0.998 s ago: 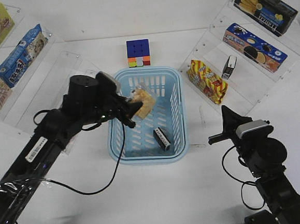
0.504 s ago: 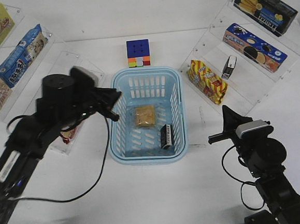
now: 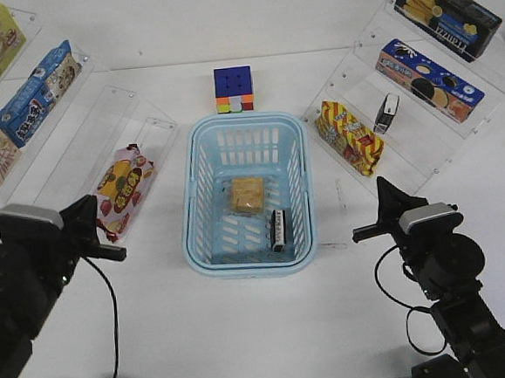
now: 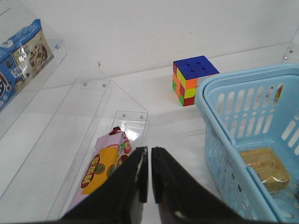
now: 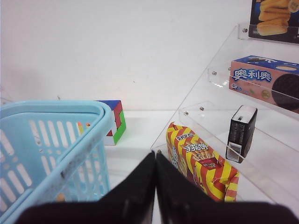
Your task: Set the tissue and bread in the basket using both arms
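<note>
The light-blue basket (image 3: 194, 163) stands mid-table. The bread (image 3: 247, 194), a golden bun in clear wrap, lies on its floor near the middle. The tissue (image 3: 278, 231), a slim black pack with a pale panel, lies near the basket's front right corner. My left gripper (image 3: 100, 233) is shut and empty, left of the basket and apart from it. My right gripper (image 3: 376, 204) is shut and empty, right of the basket. The left wrist view shows the closed gripper (image 4: 149, 154), the basket (image 4: 219, 121) and the bread (image 4: 264, 168). The right wrist view shows the closed gripper (image 5: 155, 158) beside the basket (image 5: 56, 116).
A Rubik's cube (image 3: 233, 90) sits behind the basket. A pink-and-yellow snack bag (image 3: 123, 186) lies on the left clear shelf. A red-and-yellow snack bag (image 3: 349, 138) and a small black pack (image 3: 386, 113) sit on the right shelf. Snack boxes fill the upper shelves on both sides.
My left gripper let go of the bread, which dropped into the basket. The left arm then pulled back toward the lower left and shut. The right arm has not moved.
</note>
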You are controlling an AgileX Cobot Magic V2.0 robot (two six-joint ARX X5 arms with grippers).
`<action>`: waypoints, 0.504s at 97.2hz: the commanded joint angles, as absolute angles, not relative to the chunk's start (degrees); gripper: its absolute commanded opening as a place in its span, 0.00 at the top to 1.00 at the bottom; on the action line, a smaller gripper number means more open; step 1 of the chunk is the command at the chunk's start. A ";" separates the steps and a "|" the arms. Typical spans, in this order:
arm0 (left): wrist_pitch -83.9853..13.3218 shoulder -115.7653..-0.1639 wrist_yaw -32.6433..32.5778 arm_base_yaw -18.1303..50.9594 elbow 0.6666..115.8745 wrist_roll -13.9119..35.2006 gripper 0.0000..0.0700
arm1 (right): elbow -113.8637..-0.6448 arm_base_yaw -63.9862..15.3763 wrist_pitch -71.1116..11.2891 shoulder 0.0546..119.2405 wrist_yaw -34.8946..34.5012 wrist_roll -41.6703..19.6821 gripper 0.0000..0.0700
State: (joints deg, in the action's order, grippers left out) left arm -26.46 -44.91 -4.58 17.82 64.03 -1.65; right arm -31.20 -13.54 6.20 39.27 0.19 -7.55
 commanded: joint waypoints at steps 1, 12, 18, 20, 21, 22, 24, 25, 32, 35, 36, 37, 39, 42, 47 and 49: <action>-14.00 -39.07 -4.64 18.04 51.44 -0.78 1.00 | -31.75 -13.80 6.83 39.38 0.23 -7.66 1.00; -0.34 -32.36 -4.64 18.04 38.44 -0.36 1.00 | -31.75 -13.80 6.83 39.38 0.23 -7.64 1.00; 0.49 -30.30 -4.64 18.04 35.88 -0.38 1.00 | -31.75 -13.80 6.83 39.38 0.23 -7.64 1.00; -0.34 -29.87 -4.62 18.04 35.68 -0.40 1.00 | -31.75 -13.80 6.83 39.38 0.23 -7.64 1.00; -0.95 -29.67 -4.60 18.04 35.68 -0.38 1.00 | -31.75 -13.80 6.83 39.38 0.23 -7.64 1.00; -1.63 -29.52 -4.56 18.04 35.68 -0.38 1.00 | -31.75 -13.80 6.83 39.38 0.23 -7.64 1.00; -2.68 -29.19 -4.56 18.04 35.70 -0.40 1.00 | -31.75 -13.80 6.83 39.38 0.23 -7.64 1.00; -3.09 -29.04 -4.56 18.04 35.70 -0.40 1.00 | -31.75 -13.80 6.83 39.38 0.23 -7.64 1.00; -5.54 -27.81 -4.56 18.04 35.73 -0.40 1.00 | -31.75 -13.80 6.83 39.38 0.23 -7.64 1.00; -6.17 -27.31 -4.56 18.04 35.73 -0.40 1.00 | -31.75 -13.80 6.83 39.38 0.23 -7.64 1.00; -6.33 -27.14 -4.56 18.04 35.73 -0.40 1.00 | -31.75 -13.80 6.83 39.38 0.23 -7.64 1.00; -6.39 -27.00 -4.56 18.04 35.73 -0.40 1.00 | -31.75 -13.80 6.83 39.38 0.23 -7.64 1.00; -6.46 -26.74 -4.56 18.04 35.73 -0.40 1.00 | -31.75 -13.80 6.83 39.38 0.23 -7.64 1.00; -6.35 -26.39 -4.56 18.04 35.70 -0.40 1.00 | -31.75 -13.80 6.83 39.38 0.23 -7.64 1.00; -6.31 -25.89 -4.56 18.04 35.73 -0.43 1.00 | -31.75 -13.80 6.85 39.38 0.23 -7.64 1.00; -6.31 -25.71 -4.56 18.04 35.73 -0.43 1.00 | -31.75 -13.80 6.83 39.38 0.23 -7.64 1.00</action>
